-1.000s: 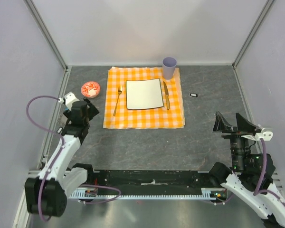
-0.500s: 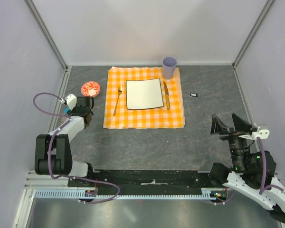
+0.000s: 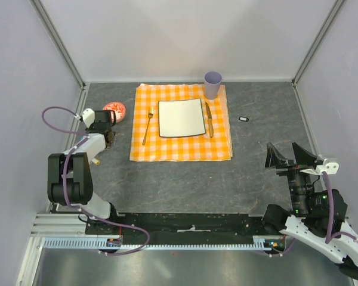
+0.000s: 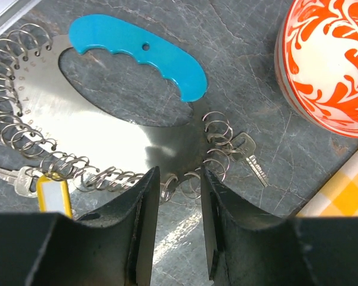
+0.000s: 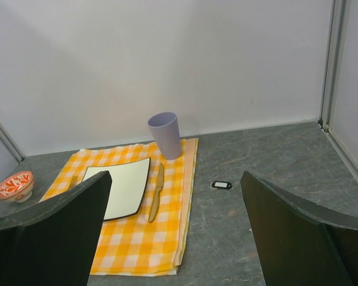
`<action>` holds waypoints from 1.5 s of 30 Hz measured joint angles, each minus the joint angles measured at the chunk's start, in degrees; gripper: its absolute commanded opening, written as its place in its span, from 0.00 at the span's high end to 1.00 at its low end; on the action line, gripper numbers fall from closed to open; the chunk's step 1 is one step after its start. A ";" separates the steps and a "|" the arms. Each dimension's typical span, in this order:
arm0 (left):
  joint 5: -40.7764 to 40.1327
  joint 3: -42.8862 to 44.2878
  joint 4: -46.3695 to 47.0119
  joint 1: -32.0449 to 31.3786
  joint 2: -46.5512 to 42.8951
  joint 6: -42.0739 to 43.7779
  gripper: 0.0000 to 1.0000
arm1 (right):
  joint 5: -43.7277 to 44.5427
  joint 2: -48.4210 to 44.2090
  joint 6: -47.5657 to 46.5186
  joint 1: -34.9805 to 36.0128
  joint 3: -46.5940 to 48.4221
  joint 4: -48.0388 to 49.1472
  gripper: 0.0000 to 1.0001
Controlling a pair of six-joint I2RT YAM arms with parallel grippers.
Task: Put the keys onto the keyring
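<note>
The keyring (image 4: 119, 146), a flat silvery plate with a turquoise grip (image 4: 140, 56) and wire rings (image 4: 24, 128) crowding its rim, is lying on the dark surface (image 4: 238, 59) at the far left. It is sitting at about 9 o'clock from the checked cloth (image 3: 167, 149) and at 7 o'clock from the red-and-white bowl (image 4: 328, 65), just beside it.

One small key (image 4: 250, 159) is sitting at the plate's 4 o'clock, its head touching a ring there. It is looking threaded on, though I cannot be sure. A second key (image 4: 11, 177) is poking out at 8 o'clock beside a yellow tag (image 4: 53, 193); whether it is on a ring is not showing. Most rings are standing bare.

The left hand (image 4: 178, 196) is hanging over the plate's 6 o'clock rim, closing. Its fingers (image 4: 140, 226) are standing apart on either side of a ring and are not clamping it, as far as I can see. The right hand (image 3: 284, 156) is hovering well apart at the cloth's 4 o'clock, spread wide and holding nothing.

By my reckoning the job is barely begun: at most one or two keys are on, and neither hand is carrying a loose key.
</note>
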 measured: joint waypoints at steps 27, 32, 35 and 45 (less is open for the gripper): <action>4.90 9.60 -15.26 0.66 10.36 3.26 0.78 | 0.00 0.00 -0.37 0.63 0.00 -0.07 0.02; 5.75 9.60 -15.93 0.66 10.36 3.32 0.98 | 0.00 0.00 -0.37 0.63 0.00 -0.15 0.02; 5.81 9.60 -15.93 0.63 10.21 3.45 0.98 | 0.00 0.00 -0.37 0.63 0.02 -0.20 0.02; 7.04 7.82 -19.87 0.63 -8.22 3.50 0.98 | -0.31 0.00 -0.66 0.63 0.00 -0.02 0.02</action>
